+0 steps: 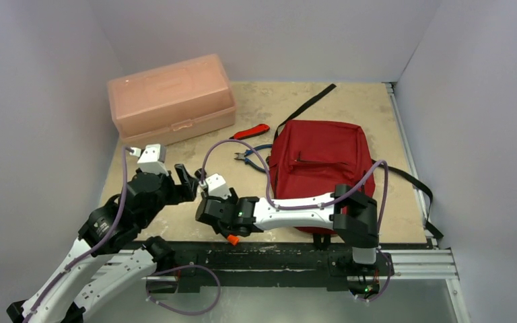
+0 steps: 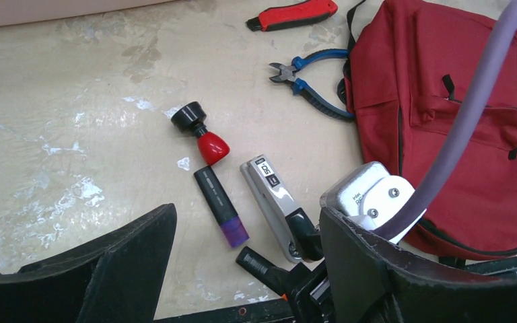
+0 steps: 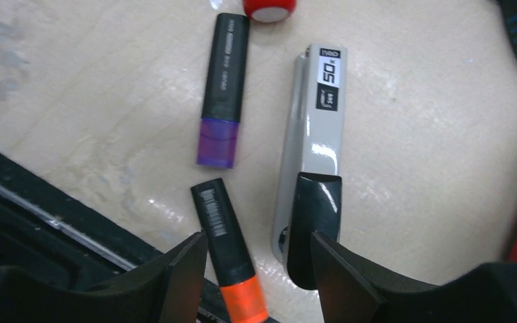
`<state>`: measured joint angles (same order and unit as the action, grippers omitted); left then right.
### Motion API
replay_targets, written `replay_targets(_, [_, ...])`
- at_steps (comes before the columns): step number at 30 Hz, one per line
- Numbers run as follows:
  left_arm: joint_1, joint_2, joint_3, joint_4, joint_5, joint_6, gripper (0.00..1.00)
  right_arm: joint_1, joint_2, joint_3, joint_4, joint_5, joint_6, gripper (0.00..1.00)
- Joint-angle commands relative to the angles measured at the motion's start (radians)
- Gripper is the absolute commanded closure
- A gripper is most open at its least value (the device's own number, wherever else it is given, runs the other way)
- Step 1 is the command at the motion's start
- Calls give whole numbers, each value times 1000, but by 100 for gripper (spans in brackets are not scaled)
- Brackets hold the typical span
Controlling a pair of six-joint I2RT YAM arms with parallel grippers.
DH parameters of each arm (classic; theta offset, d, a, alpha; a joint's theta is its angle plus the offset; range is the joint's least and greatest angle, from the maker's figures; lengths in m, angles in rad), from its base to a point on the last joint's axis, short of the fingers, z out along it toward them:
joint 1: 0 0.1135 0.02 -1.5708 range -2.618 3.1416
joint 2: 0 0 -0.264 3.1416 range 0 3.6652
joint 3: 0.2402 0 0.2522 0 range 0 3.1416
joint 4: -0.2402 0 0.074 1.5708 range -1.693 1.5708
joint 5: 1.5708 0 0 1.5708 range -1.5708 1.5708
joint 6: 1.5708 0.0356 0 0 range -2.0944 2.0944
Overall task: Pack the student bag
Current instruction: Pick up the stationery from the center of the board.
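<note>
Right claw (image 3: 256, 245) hangs open and empty, orange marker (image 3: 232, 272) lengthwise between its jaws; bag (image 1: 320, 168) lies just to its right.

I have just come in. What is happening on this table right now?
A two-armed robot is packing the student bag, which lies on the table. Nothing is held now. The right gripper hangs open over an orange highlighter and a grey stapler; the left gripper is open too, close by.
</note>
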<state>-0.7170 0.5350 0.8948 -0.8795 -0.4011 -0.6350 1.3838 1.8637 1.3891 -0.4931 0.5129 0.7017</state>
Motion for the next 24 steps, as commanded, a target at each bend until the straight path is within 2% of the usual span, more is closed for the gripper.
replay_targets(1, [4,-26,-4,-2,-29,4,23,17,17,67,-144,147,-7,38])
replay_targets(12, [4,-23,-20,8,-23,4,22,15,64,33,-105,101,-23,37])
replay_targets(24, [4,-20,-31,9,-7,-14,22,-10,57,19,-108,139,-15,36])
